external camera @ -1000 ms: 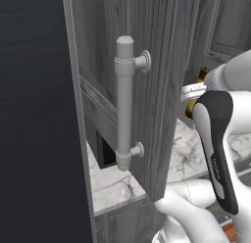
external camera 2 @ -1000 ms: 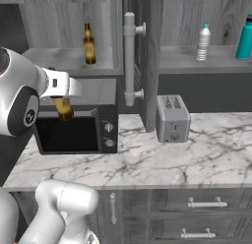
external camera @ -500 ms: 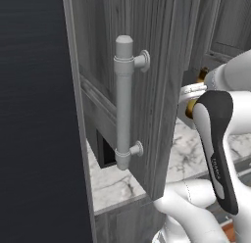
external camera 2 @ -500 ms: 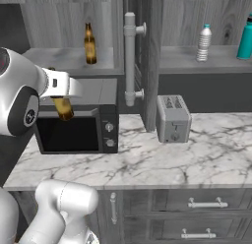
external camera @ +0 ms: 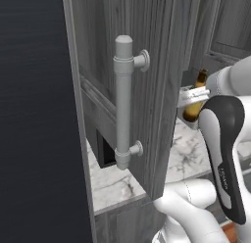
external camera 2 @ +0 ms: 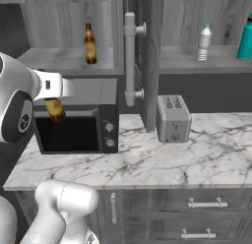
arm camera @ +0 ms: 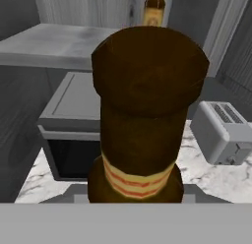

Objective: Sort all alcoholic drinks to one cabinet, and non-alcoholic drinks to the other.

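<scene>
Glass beer bottle (external camera 2: 54, 109), stiff, slick and breakable, hangs pinched in the pincer (external camera 2: 49, 85); best held around its body.

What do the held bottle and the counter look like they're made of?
The amber-brown long-necked beer bottle in the gripper looks like glossy brown glass, though no see-through shows. The white grey-veined countertop looks like polished marble, or a laminate imitation; veining is the sign.

microwave (external camera 2: 76, 122) on marble counter (external camera 2: 147, 162) | toaster (external camera 2: 172, 118) right
</scene>
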Robot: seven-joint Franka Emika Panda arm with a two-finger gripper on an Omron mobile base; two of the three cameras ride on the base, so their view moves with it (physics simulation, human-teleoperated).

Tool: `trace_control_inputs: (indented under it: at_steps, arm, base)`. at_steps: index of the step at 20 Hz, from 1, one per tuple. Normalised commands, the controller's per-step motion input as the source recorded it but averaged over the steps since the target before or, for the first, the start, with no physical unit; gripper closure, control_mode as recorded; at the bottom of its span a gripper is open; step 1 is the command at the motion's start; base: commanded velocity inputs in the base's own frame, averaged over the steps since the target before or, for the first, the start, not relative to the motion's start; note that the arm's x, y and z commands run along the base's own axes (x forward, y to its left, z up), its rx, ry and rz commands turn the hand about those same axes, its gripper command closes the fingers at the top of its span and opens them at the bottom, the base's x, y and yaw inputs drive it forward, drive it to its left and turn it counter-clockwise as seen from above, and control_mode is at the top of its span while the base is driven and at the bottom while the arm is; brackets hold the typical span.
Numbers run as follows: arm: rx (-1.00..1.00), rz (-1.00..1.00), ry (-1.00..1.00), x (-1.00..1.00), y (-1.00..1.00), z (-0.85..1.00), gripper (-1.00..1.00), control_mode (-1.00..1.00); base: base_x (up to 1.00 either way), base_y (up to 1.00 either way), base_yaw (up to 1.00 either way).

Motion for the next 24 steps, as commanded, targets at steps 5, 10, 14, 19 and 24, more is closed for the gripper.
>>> trace_control_inputs:
  at_steps: [5,10,14,19,24]
  arm:
    - [-0.02,0.08,-0.05,-0.03,0.14,0.15,1.00,-1.00]
    - [-0.03,0.07,-0.07,0.00,0.17,0.15,1.00,-1.00]
    - [-0.01,0.05,-0.06,0.00,0.13,0.22,1.00,-1.00]
    - [0.00,0.03,-0.04,0.00,0.05,0.31,1.00,-1.00]
    - [0.00,0.02,-0.01,0.03,0.04,0.27,1.00,-1.00]
  base:
    - [0.00,0.00,0.00]
    - [0.00,0.00,0.00]
    - [0.00,0.00,0.00]
    - [0.00,0.00,0.00]
    - [0.00,0.00,0.00]
